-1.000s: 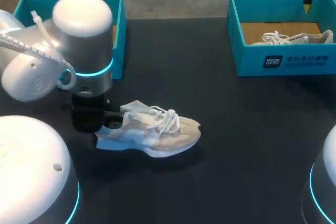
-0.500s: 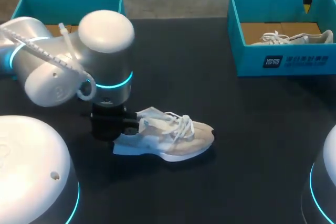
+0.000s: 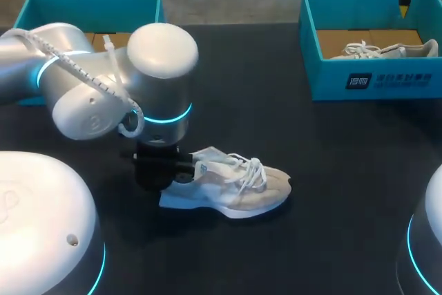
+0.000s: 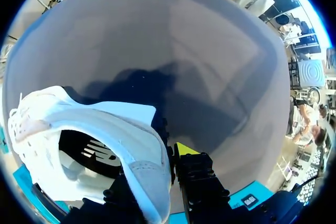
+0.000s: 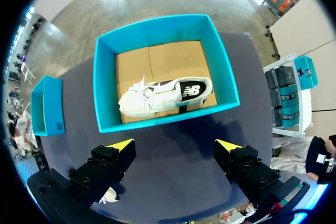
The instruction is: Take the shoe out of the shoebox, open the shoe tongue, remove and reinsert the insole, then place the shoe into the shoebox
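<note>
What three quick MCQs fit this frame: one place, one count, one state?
1. The shoe in the left hand is: A inside a box; B out on the table; C atop a box wall.
2. Teal boxes: A one; B two; C three.
3. The right hand is: A open; B shut on a shoe; C shut on a box wall.
Answers: 1 B, it lies on the dark top outside both boxes. 2 B, left box and right box. 3 A, its fingers stand wide apart, touching nothing.
</note>
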